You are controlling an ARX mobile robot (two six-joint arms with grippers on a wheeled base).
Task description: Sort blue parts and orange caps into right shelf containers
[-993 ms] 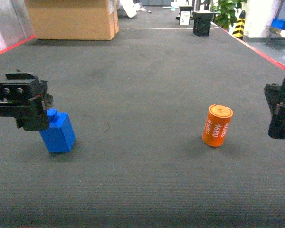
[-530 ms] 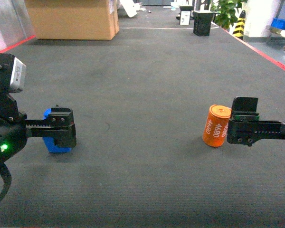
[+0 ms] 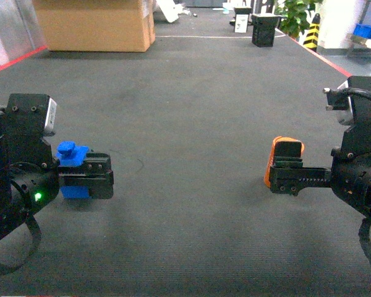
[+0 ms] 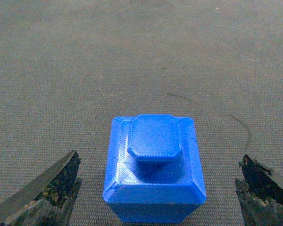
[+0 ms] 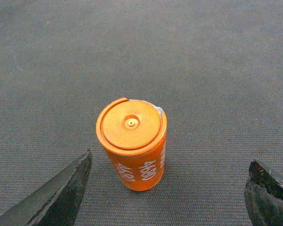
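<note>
- The blue part [image 4: 153, 168], a squat block with an eight-sided knob on top, stands upright on the dark floor mat [image 3: 185, 111] at the near left. In the left wrist view it sits centred between the two dark fingertips, with mat showing on either side of it, so nothing touches it.
- The left gripper [image 3: 86, 176] is spread wide and holds nothing. It is low and level with the block, which I judge lets the fingers close on the flat side walls rather than the knob.
- The orange cap [image 5: 132, 143], a short cylinder with white figures on its side, stands upright at the near right, well apart from the block. It too has clear mat on both sides.
- The right gripper [image 3: 290, 176] is likewise wide open and empty, set low with the cylinder roughly midway between its fingertips, a little to the left of centre in the wrist view. Both arms look lined up for a grasp, one object each.
- The right shelf containers [image 3: 366, 31] show only as a patch of bright blue at the far right edge, well away from both objects, so carrying is not yet begun.
- A cardboard box [image 3: 93, 25] stands at the far left, with a black crate [image 3: 264, 30] and a potted plant [image 3: 295, 15] at the far end.
</note>
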